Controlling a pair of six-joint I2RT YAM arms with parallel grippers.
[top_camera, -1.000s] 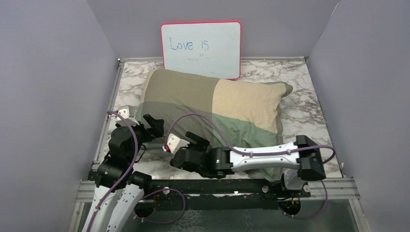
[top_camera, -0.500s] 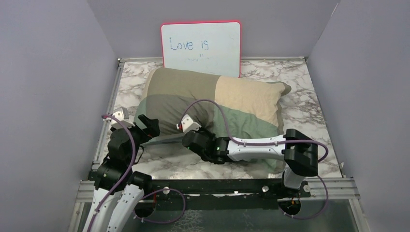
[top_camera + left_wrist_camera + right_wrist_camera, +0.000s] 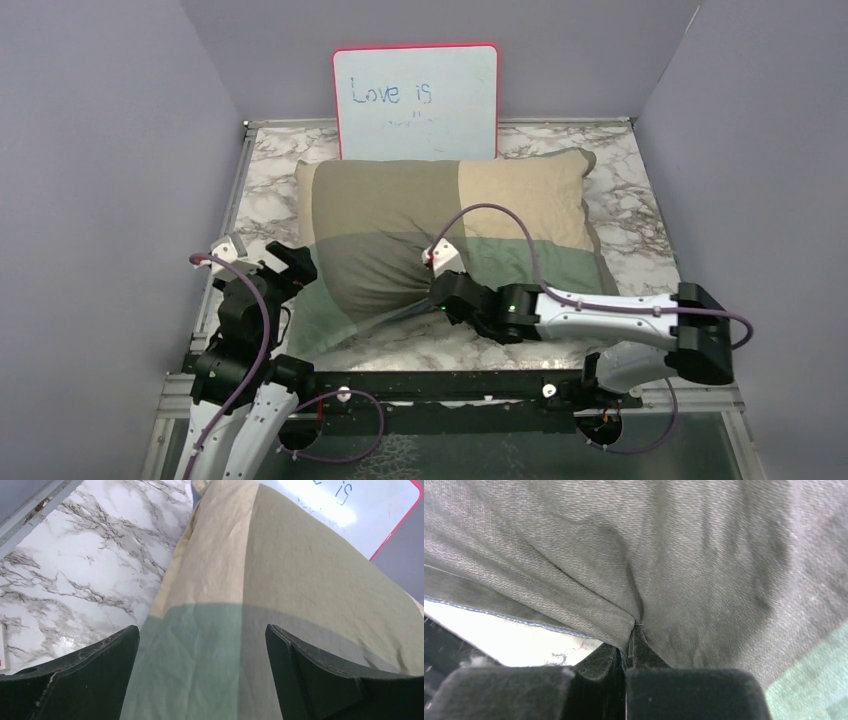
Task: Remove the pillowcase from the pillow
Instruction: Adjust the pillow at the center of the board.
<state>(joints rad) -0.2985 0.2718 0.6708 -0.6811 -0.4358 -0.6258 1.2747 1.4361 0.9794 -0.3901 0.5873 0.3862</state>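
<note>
Marble table, pillowcase, whiteboard reading "Love is"

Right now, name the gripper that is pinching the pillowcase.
The right gripper: its jaws are shut on a fold of the pillowcase. The left gripper stands wide open, gripping nothing.

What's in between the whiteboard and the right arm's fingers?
The pillowcase fills that stretch, from the whiteboard down, as the top view shows. The right fingers are pinching a fold of it, seen in the right wrist view.
</note>
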